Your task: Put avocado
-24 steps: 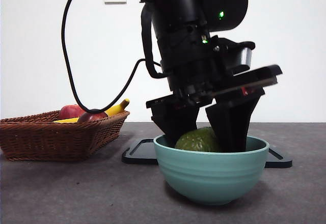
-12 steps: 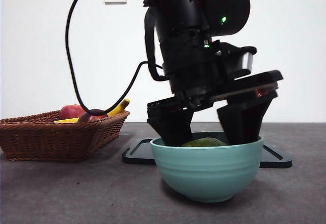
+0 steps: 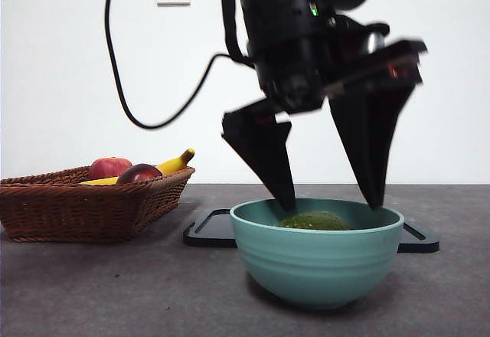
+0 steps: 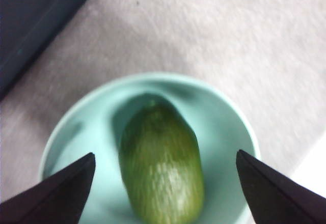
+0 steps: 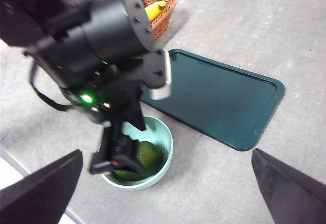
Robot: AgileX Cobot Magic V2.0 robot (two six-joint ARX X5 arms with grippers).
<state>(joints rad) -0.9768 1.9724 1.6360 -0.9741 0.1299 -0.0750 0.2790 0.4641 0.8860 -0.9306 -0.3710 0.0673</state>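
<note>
Grey worktop (image 3: 92, 291), wide and mostly bare. On it, a dark green tray (image 5: 224, 102) lying flat just behind the bowl, and a wicker basket (image 3: 84, 203) well off to one side holding a red apple (image 3: 109, 168), a dark red fruit (image 3: 139, 173) and a banana (image 3: 174, 161).

Left gripper (image 3: 325, 203) hangs straight over the teal bowl (image 3: 318, 256), jaws spread wide, tips level with the rim, one to each side of the fruit and touching nothing. Right gripper (image 5: 163, 193) waits high above, jaws also spread, holding nothing.

Avocado (image 4: 160, 165) lies on its side in the bottom of the bowl, free of the jaws. Placement looks done.

Risk, as I judge it: the jaw tips sit just inside the rim. Any sideways drift while rising could catch the rim, tipping or dragging the bowl, and the avocado could roll out. A straight vertical lift avoids that.
</note>
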